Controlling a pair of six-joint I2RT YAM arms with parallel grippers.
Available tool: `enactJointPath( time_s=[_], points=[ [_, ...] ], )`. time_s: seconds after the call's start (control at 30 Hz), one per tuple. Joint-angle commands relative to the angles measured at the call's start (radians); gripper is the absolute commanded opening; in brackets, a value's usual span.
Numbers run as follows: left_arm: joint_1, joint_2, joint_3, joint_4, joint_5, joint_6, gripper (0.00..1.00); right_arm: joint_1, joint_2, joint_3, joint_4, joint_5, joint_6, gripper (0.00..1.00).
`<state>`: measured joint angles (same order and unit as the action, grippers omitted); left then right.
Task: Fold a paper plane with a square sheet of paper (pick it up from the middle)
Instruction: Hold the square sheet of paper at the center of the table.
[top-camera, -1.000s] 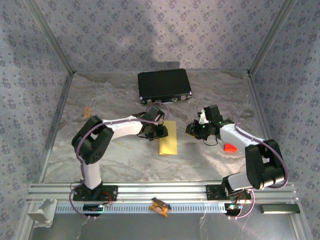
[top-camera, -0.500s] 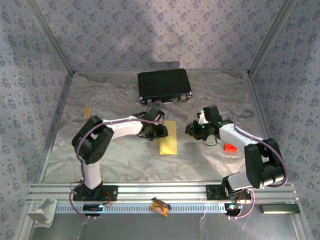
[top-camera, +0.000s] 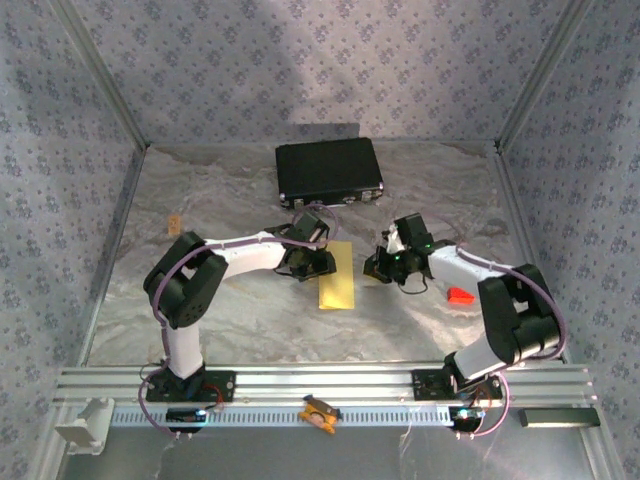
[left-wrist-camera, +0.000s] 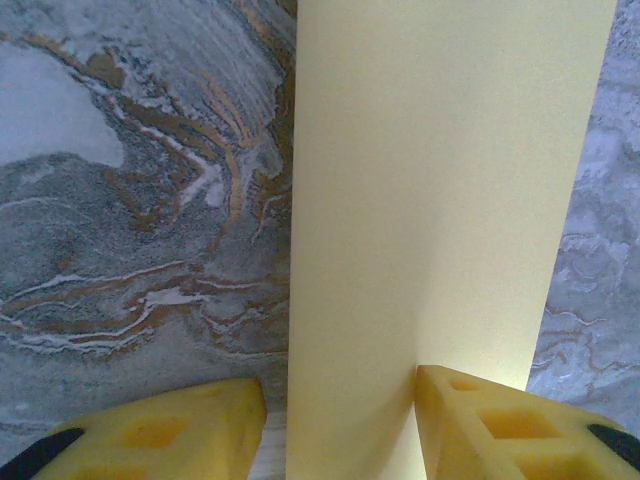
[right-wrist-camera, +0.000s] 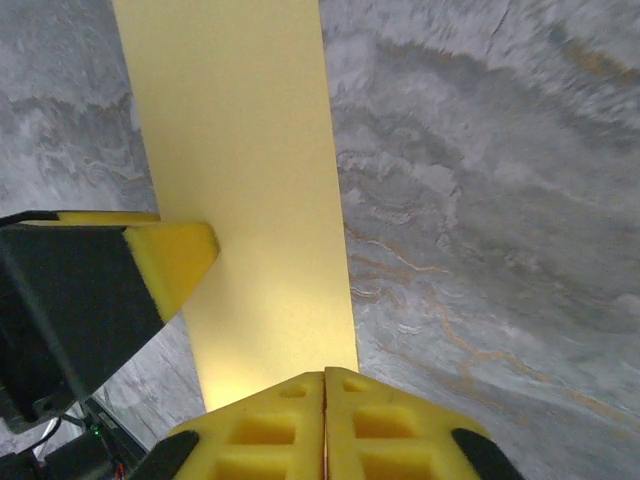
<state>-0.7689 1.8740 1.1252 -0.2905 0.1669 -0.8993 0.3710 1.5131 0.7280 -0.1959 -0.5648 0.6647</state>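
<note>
Straddling yellow paper (top-camera: 337, 285): left end effector (left-wrist-camera: 335, 425), parted | right end effector (right-wrist-camera: 323, 420) closed alongside | black case (top-camera: 329, 172) behind

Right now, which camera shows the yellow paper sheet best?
Top external: the yellow paper sheet lies nearly whole in frame, a narrow rectangle with its far left corner under the left end effector. The left wrist and right wrist views show it close up but cropped at the frame edges.
</note>
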Motion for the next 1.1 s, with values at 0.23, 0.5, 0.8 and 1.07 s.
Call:
enactJointPath(
  time_s=[0.23,0.5,0.8,1.07],
  points=[
    [0.001,0.101,-0.021,0.013,-0.095,0.021,0.47,0.076,0.118,0.068,0.08,0.006,0.016,0.0],
    [-0.005,0.106,-0.024,0.025,-0.091,0.02,0.47,0.1,0.187,0.105,0.1,-0.004,0.018,0.0],
    [-0.006,0.111,-0.023,0.028,-0.09,0.017,0.47,0.106,0.237,0.117,0.118,-0.006,0.015,0.0],
    [-0.01,0.103,-0.026,0.032,-0.085,0.014,0.47,0.097,0.247,0.07,0.02,0.089,-0.108,0.0]
  ],
)
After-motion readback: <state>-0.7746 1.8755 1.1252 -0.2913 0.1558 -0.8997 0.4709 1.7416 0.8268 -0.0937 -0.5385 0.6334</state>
